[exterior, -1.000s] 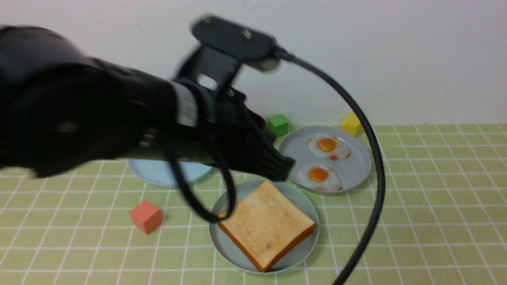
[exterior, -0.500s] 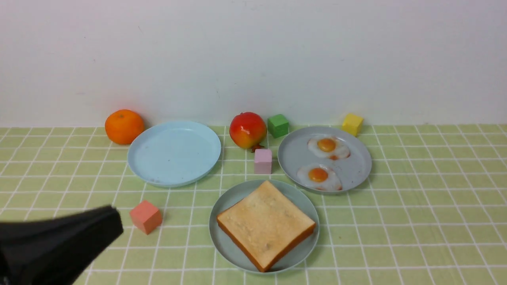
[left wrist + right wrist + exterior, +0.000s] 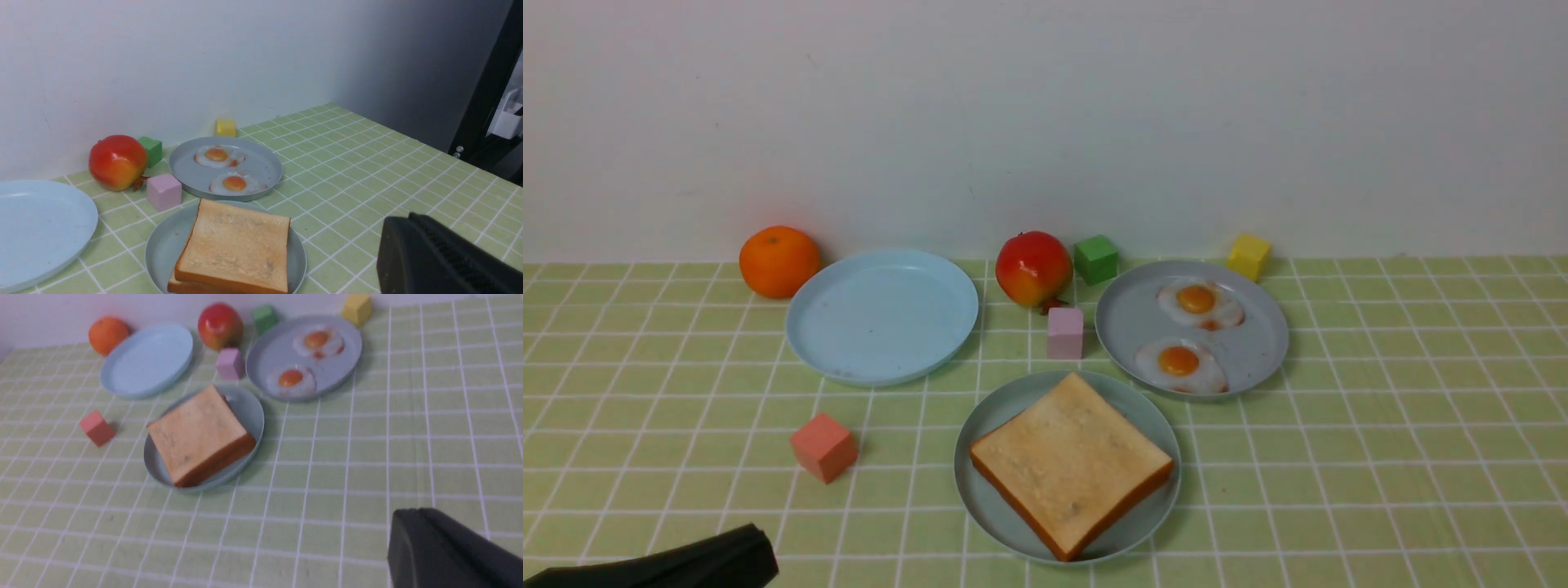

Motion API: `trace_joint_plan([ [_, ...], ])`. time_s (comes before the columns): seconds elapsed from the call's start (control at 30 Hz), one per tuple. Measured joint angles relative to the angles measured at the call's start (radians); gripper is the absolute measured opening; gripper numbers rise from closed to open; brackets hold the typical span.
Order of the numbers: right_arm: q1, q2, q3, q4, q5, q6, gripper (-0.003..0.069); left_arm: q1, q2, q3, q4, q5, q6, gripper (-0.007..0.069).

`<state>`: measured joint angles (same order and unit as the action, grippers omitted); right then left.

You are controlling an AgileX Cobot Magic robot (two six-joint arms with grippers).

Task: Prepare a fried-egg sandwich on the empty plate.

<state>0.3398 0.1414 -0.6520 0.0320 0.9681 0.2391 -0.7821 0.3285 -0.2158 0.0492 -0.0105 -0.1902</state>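
The sandwich (image 3: pixel 1070 465) lies on the pale grey-teal plate (image 3: pixel 996 510) at the front middle. Its top toast slice covers it, and no egg shows from the front. In the left wrist view (image 3: pixel 237 245) a second slice (image 3: pixel 179 288) shows under the top one, on the same plate (image 3: pixel 163 245). The right wrist view also shows the sandwich (image 3: pixel 196 435). My left gripper (image 3: pixel 756 555) is at the bottom left corner, far from the plate; its fingers are pressed together and empty (image 3: pixel 408 218). My right gripper (image 3: pixel 416 512) is shut and empty, out of the front view.
A grey-lavender plate (image 3: pixel 1127 318) behind and to the right holds two fried eggs (image 3: pixel 1199 302) (image 3: pixel 1180 363). A sky-blue plate (image 3: pixel 882 314) stands at the back left. Around them are an orange (image 3: pixel 778 261), a red fruit (image 3: pixel 1033 268), and green (image 3: pixel 1096 258), yellow (image 3: pixel 1248 256), pink (image 3: pixel 1065 332) and salmon (image 3: pixel 823 446) cubes.
My left arm has pulled back from over the plates to the bottom left corner and has sunk lower. The sandwich and plates have not moved.
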Motion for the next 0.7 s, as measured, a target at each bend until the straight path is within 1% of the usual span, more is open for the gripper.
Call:
trace_joint_plan([
  [0.03, 0.0, 0.0, 0.015, -0.001, -0.016, 0.001, -0.0008, 0.0, 0.0, 0.0, 0.0, 0.002, 0.0, -0.0013],
  [0.07, 0.0, 0.0, 0.072, -0.004, -0.151, 0.01, -0.0006, 0.0, 0.0, 0.0, 0.0, 0.011, 0.0, -0.0013],
  [0.23, 0.0, 0.0, 0.273, -0.006, -0.479, 0.017, -0.0001, 0.0, 0.0, 0.0, 0.0, 0.011, 0.0, -0.0013],
  [0.27, 0.0, 0.0, 0.303, -0.006, -0.518, 0.017, -0.0001, 0.0, 0.0, 0.0, 0.0, 0.011, 0.0, -0.0013],
  [0.33, 0.0, 0.0, 0.34, -0.009, -0.557, 0.017, -0.0001, 0.0, 0.0, 0.0, 0.0, 0.011, 0.0, -0.0013],
  [0.37, 0.0, 0.0, 0.407, -0.009, -0.611, 0.017, 0.0, 0.0, 0.0, 0.0, 0.0, 0.011, 0.0, -0.0013],
  [0.4, 0.0, 0.0, 0.432, -0.01, -0.627, 0.017, 0.0001, 0.0, 0.0, 0.0, 0.0, 0.011, 0.0, -0.0013],
  [0.53, 0.0, 0.0, 0.522, -0.019, -0.646, 0.017, 0.0003, 0.0, 0.0, 0.0, 0.0, 0.011, 0.0, -0.0013],
  [0.63, -0.003, -0.003, 0.575, -0.065, -0.653, 0.017, 0.0003, 0.0, 0.0, 0.0, 0.0, 0.016, 0.0, -0.0013],
  [0.7, -0.059, -0.027, 0.611, -0.088, -0.669, 0.018, 0.0, 0.0, 0.0, 0.0, 0.0, 0.017, 0.0, -0.0013],
])
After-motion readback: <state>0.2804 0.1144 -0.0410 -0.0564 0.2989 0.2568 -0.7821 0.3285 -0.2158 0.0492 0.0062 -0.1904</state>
